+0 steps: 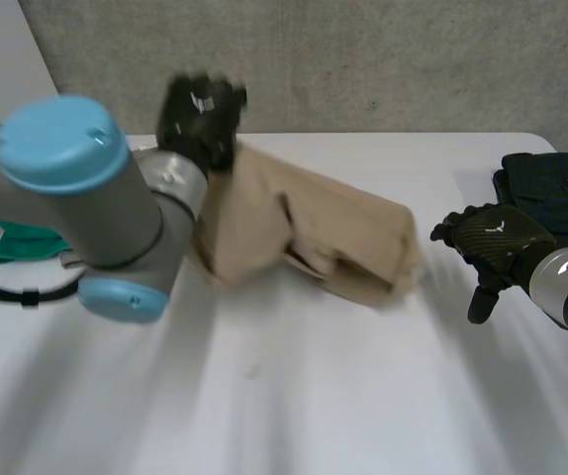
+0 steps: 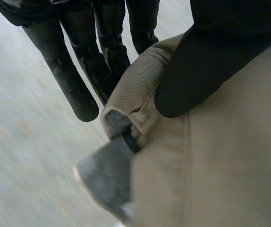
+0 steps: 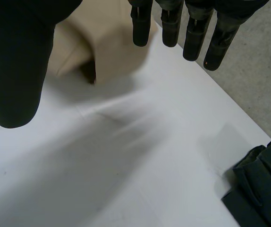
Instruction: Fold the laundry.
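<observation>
Head view first: plain white table (image 1: pixel 294 396) pushed up against a rough grey wall (image 1: pixel 363 59). The beige garment (image 1: pixel 304 237) sits bunched up around the middle, toward the far side. The left hand (image 1: pixel 201 117) is on its far-left corner, though you can't really make out the fingers from up here. The left arm (image 1: pixel 76 198) hides most of a green cloth (image 1: pixel 22 245) by the table's left edge. The right hand (image 1: pixel 487 242) hangs just beside the garment's right end, not touching it. Behind it is a dark folded garment (image 1: pixel 551 188), cut off at the side.

Left wrist view: the left hand (image 2: pixel 206 61) has a seamed edge of the beige twill pinched between thumb and fingers (image 2: pixel 74 80). A bit of grey lining (image 2: pixel 107 175) pokes out underneath. No idea which part of the garment that is.

Right wrist view: the right hand (image 3: pixel 194 38) is spread wide with straight fingers, holding nothing. The beige garment lies past its fingertips, half hidden by the thumb. The dark one is cropped near the table's edge.
</observation>
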Controlling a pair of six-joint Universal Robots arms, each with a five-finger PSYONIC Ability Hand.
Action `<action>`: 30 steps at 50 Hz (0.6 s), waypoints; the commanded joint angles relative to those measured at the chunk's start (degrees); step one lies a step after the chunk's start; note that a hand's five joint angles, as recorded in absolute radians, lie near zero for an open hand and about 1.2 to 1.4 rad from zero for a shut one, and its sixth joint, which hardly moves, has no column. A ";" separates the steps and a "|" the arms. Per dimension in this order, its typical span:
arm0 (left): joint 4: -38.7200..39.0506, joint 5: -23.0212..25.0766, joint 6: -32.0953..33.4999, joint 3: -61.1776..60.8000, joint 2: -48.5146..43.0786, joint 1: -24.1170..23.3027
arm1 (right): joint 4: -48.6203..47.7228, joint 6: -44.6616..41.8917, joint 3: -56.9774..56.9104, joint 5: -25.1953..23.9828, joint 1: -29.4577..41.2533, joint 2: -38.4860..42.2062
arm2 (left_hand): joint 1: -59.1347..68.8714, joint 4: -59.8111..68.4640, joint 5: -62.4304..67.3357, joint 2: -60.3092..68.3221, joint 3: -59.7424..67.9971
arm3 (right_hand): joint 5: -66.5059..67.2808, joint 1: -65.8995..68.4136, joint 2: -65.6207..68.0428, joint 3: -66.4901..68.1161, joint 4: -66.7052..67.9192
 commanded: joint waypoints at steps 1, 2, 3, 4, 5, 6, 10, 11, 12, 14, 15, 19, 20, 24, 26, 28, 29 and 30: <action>10.16 7.77 0.30 2.49 3.63 -4.68 | -1.18 0.10 0.00 0.65 -0.03 0.05 | 17.18 11.47 14.29 12.01 12.70 | -3.30 -1.40 -2.47 -1.95 -3.21; 10.35 8.57 0.30 2.49 3.28 -5.48 | -1.27 0.19 0.00 0.65 -0.12 0.05 | 17.18 11.47 14.29 12.01 12.70 | -3.30 -1.40 -2.47 -1.95 -3.21; 10.52 9.62 0.30 2.49 2.49 -6.79 | -1.44 0.28 -0.09 0.65 -0.21 0.05 | 17.18 11.47 14.29 12.01 12.70 | -3.30 -1.40 -2.47 -1.95 -3.21; 10.70 11.11 0.30 2.49 0.66 -8.81 | -1.62 0.28 -0.09 0.65 -0.21 0.05 | 17.18 11.47 14.29 12.01 12.70 | -3.30 -1.40 -2.47 -1.95 -3.21; 10.70 12.00 0.30 2.49 -0.41 -9.96 | -1.71 0.37 -0.09 0.65 -0.30 -0.04 | 17.18 11.47 14.29 12.01 12.70 | -3.30 -1.40 -2.47 -1.95 -3.21; 10.70 12.79 0.30 2.49 -1.72 -11.10 | -1.79 0.37 -0.09 0.65 -0.38 -0.04 | 17.18 11.47 14.29 12.01 12.70 | -3.30 -1.40 -2.47 -1.95 -3.21; 10.43 17.71 0.21 2.05 -7.17 -16.20 | -2.15 0.37 0.09 0.65 -1.88 -0.13 | 17.18 11.47 14.29 12.01 12.70 | -3.30 -1.40 -2.47 -1.95 -3.21; 10.35 18.68 0.21 1.97 -8.23 -16.82 | -2.23 0.45 0.00 0.65 -2.49 -0.13 | 17.18 11.47 14.29 12.01 12.70 | -3.30 -1.40 -2.47 -1.95 -3.21; 10.26 19.99 0.21 1.79 -10.41 -17.61 | -2.23 0.45 0.00 0.65 -2.75 -0.22 | 0.88 -4.83 -2.01 -4.29 -3.60 | -3.30 -1.40 -2.47 -1.95 -3.21; 9.82 20.62 0.21 1.62 -12.19 -18.23 | -2.23 0.54 -0.09 0.65 -3.37 -0.22 | -36.09 -41.80 -38.98 -41.26 -40.57 | -3.30 -1.40 -2.47 -1.95 -3.21; 9.65 20.71 0.47 1.44 -12.80 -18.49 | -2.32 0.54 -0.26 0.65 -4.16 -0.22 | -52.82 -58.53 -55.71 -57.99 -57.30 | -3.30 -1.40 -2.47 -1.95 -3.21; 7.71 20.71 0.65 0.30 -13.51 -19.20 | -2.58 0.54 -0.70 0.65 -5.83 -0.30 | -52.82 -58.53 -55.71 -57.99 -57.30 | -3.30 -1.40 -2.47 -1.95 -3.21; 7.19 20.71 0.65 0.12 -13.16 -19.37 | -2.67 0.54 -0.79 0.65 -6.01 -0.30 | -52.82 -58.53 -55.71 -57.99 -57.30 | -3.30 -1.40 -2.47 -1.95 -3.21; 6.57 20.62 0.04 -0.84 -11.33 -19.29 | -3.29 0.63 -1.32 0.65 -6.54 -0.30 | -52.82 -58.53 -55.71 -57.99 -57.30 | -3.30 -1.40 -2.47 -1.95 -3.21; 6.57 20.45 -0.05 -1.72 -8.60 -19.03 | -3.46 0.63 -1.58 0.65 -6.54 -0.39 | -52.82 -58.53 -55.71 -57.99 -57.30 | -3.30 -1.40 -2.47 -1.95 -3.21; 6.74 20.53 -0.31 -3.56 -3.79 -18.33 | -3.64 0.63 -1.67 0.65 -6.45 -0.39 | -52.82 -58.53 -55.71 -57.99 -57.30 | -3.30 -1.40 -2.47 -1.95 -3.21; 6.83 20.62 -0.57 -4.09 -2.28 -17.97 | -3.64 0.63 -1.67 0.65 -6.45 -0.39 | -52.82 -58.53 -55.71 -57.99 -57.30 | -3.30 -1.40 -2.47 -1.95 -3.21; 7.01 20.62 -0.84 -4.71 -0.87 -17.53 | -3.55 0.63 -1.67 0.65 -6.36 -0.39 | -52.82 -58.53 -55.71 -57.99 -57.30 | -3.30 -1.40 -2.47 -1.95 -3.21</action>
